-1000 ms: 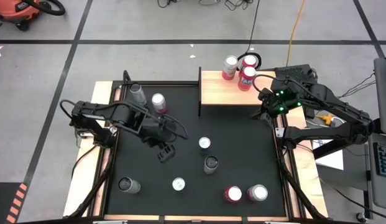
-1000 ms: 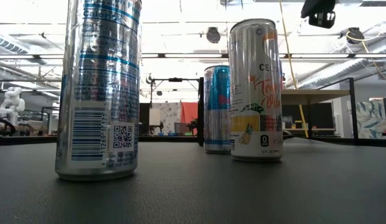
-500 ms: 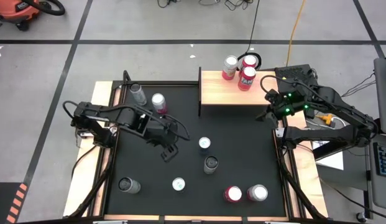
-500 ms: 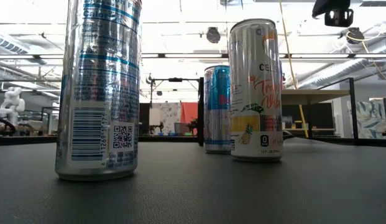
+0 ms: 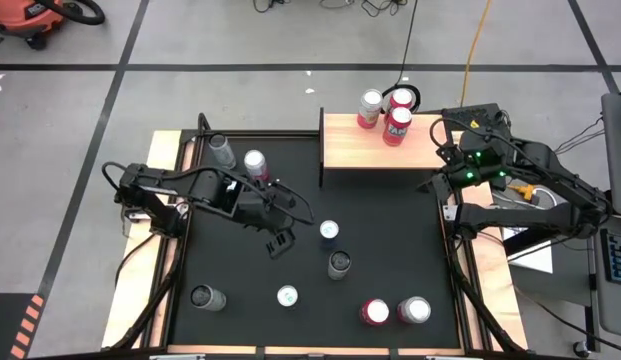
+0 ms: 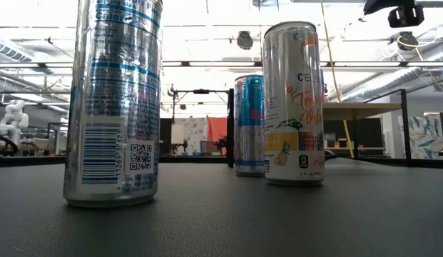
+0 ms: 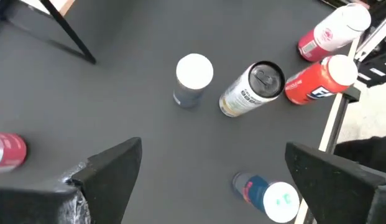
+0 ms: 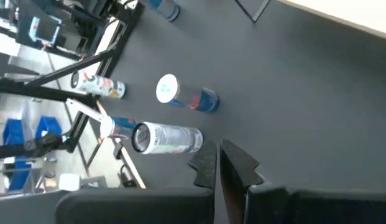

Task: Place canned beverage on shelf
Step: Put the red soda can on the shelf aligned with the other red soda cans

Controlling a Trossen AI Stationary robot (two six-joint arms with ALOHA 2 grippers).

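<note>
I see the shelf (image 5: 375, 147) at the far edge of the black table (image 5: 390, 235), and three cans (image 5: 387, 113) stand on its far middle part. Near the middle of the table stands a blue-topped can (image 5: 329, 233), with a silver can (image 5: 339, 264) just beside it. My left gripper (image 5: 279, 243) hangs near the blue-topped can with its fingers wide apart and nothing in them. My right gripper (image 8: 219, 163) waits by the shelf's right end, fingers pressed together.
</note>
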